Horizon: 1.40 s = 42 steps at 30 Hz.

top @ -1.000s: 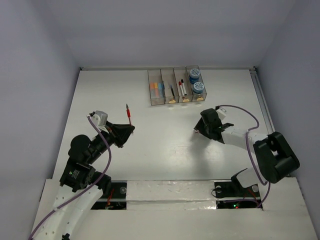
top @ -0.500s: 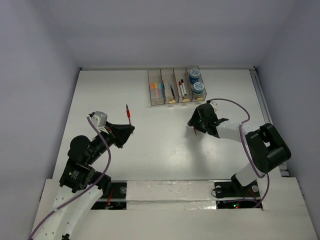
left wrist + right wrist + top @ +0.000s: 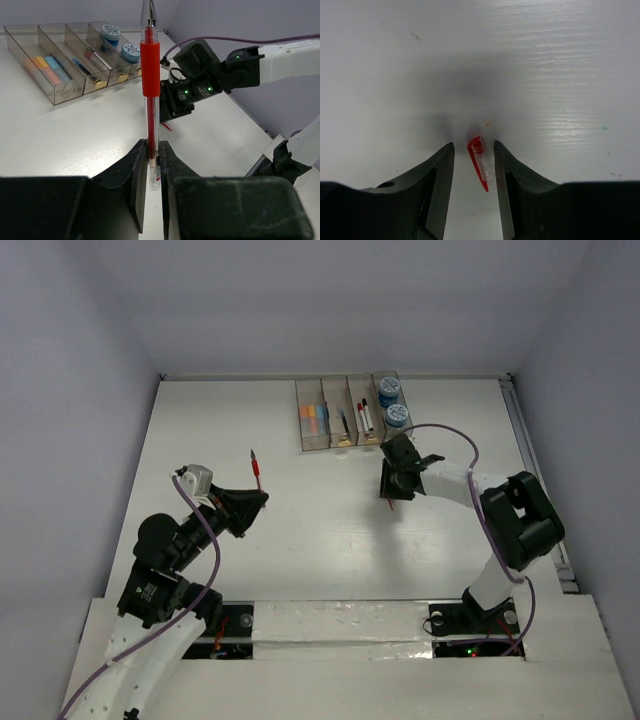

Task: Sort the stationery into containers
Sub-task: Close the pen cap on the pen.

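My left gripper [image 3: 153, 150] is shut on the lower end of a red pen [image 3: 150, 75], which stands upright between the fingers; in the top view the pen [image 3: 257, 468] sticks out past the gripper [image 3: 252, 502]. My right gripper [image 3: 474, 150] is open, pointing down, its jaws on either side of a small red-and-clear pen cap [image 3: 481, 161] lying on the table. From above, that gripper [image 3: 393, 492] is just in front of the containers [image 3: 298, 415], four joined translucent bins. The bins hold coloured sticks [image 3: 314, 418], a blue pen [image 3: 342, 422], markers [image 3: 364, 416] and two blue rolls [image 3: 392, 402].
Small gold-coloured tabs [image 3: 344, 441] sit at the near ends of the bins. The bins also show at the far left of the left wrist view [image 3: 60, 95], with the right arm [image 3: 200, 80] beside them. White walls close the table at the back and sides.
My right gripper has moved left and towards the bins, and now stands over the pen cap. The left arm and its red pen have not moved.
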Each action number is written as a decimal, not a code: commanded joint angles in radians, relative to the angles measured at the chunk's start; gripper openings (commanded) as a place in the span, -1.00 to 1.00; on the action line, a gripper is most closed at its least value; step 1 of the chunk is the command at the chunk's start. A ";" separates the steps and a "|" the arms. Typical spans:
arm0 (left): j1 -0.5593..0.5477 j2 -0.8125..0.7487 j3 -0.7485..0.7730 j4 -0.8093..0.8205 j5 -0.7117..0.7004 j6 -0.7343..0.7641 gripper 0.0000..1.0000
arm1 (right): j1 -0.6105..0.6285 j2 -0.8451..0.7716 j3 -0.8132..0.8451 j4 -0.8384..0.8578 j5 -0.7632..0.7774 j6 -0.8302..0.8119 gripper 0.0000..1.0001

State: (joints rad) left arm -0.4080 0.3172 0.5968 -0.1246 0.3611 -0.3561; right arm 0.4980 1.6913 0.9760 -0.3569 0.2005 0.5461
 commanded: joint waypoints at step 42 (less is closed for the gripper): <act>-0.014 0.359 -0.005 0.118 0.179 0.009 -1.00 | 0.165 -0.381 0.044 0.588 -0.326 0.101 -1.00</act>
State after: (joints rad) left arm -0.4179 0.6624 0.5968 -0.0788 0.4702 -0.3553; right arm 0.6411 1.3041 0.9901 -0.0360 -0.0658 0.5823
